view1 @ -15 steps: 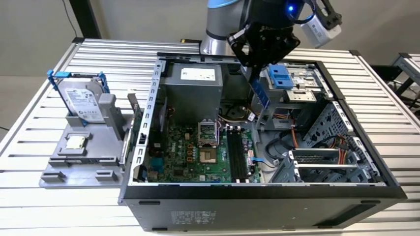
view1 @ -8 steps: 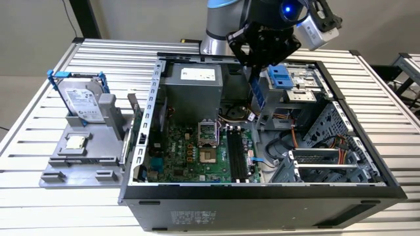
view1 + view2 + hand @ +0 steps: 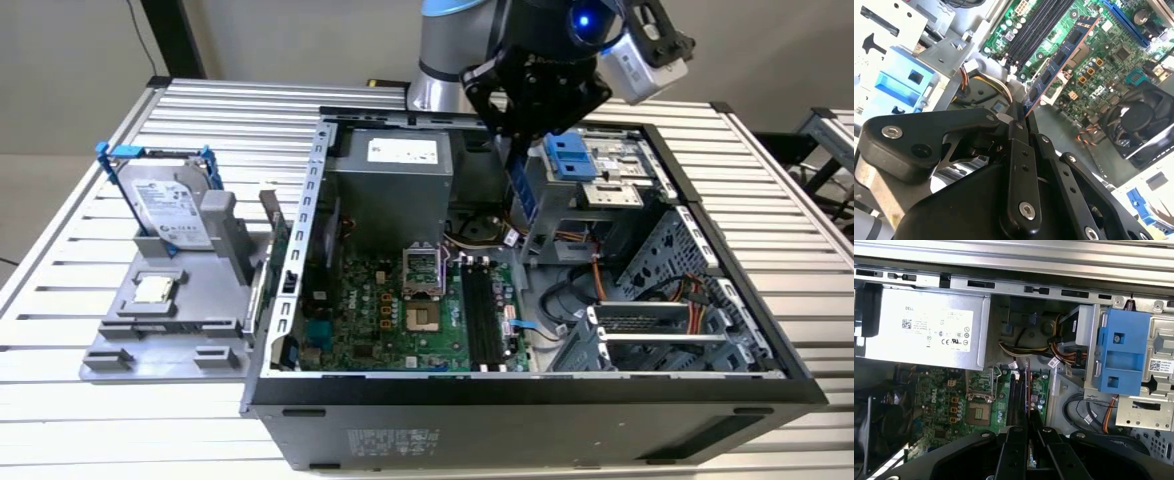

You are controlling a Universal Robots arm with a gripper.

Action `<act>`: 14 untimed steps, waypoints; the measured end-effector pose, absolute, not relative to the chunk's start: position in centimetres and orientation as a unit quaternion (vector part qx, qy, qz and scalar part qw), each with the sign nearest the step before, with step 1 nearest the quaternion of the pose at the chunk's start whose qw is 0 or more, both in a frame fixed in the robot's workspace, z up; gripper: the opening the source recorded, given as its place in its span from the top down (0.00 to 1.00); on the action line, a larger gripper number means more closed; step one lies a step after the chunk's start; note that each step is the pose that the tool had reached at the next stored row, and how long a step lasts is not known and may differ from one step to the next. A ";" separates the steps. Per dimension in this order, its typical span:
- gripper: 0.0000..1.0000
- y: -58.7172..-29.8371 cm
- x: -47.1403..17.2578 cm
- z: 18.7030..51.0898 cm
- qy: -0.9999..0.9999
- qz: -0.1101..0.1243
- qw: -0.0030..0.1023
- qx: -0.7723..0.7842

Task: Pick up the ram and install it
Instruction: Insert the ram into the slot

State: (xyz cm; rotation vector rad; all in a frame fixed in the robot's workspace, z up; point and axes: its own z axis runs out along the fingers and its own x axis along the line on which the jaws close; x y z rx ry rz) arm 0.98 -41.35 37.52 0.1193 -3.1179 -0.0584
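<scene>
The black hand (image 3: 1021,120) is clenched on one end of the ram (image 3: 1061,57), and the thin blue stick with black chips reaches out from it over the green board (image 3: 1104,85). In the exterior view the hand holds it over the open computer case (image 3: 534,420), above the black memory slots (image 3: 487,320) and not yet in one. The hard drive (image 3: 171,205) stands apart on the bench (image 3: 134,420), at the exterior view's left.

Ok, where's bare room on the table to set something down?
Bare table slats lie between the gray holder and the near edge, and at the exterior view's right of the computer case. Inside the case it is crowded: the gripper holds the ram there.
</scene>
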 end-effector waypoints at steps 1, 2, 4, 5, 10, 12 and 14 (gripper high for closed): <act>1.00 -41.4 1.0 37.5 -0.999 -0.019 0.010 0.038; 1.00 -41.5 1.0 37.4 -0.999 -0.019 0.011 0.038; 1.00 -41.7 1.1 37.2 -0.999 -0.019 0.011 0.037; 1.00 -41.9 1.1 37.1 -0.999 -0.020 0.011 0.037; 1.00 -42.4 1.2 36.4 -0.999 -0.023 0.010 0.035; 1.00 -42.6 1.3 36.2 -0.999 -0.024 0.010 0.034; 1.00 -42.7 1.5 35.8 -0.999 -0.025 0.010 0.033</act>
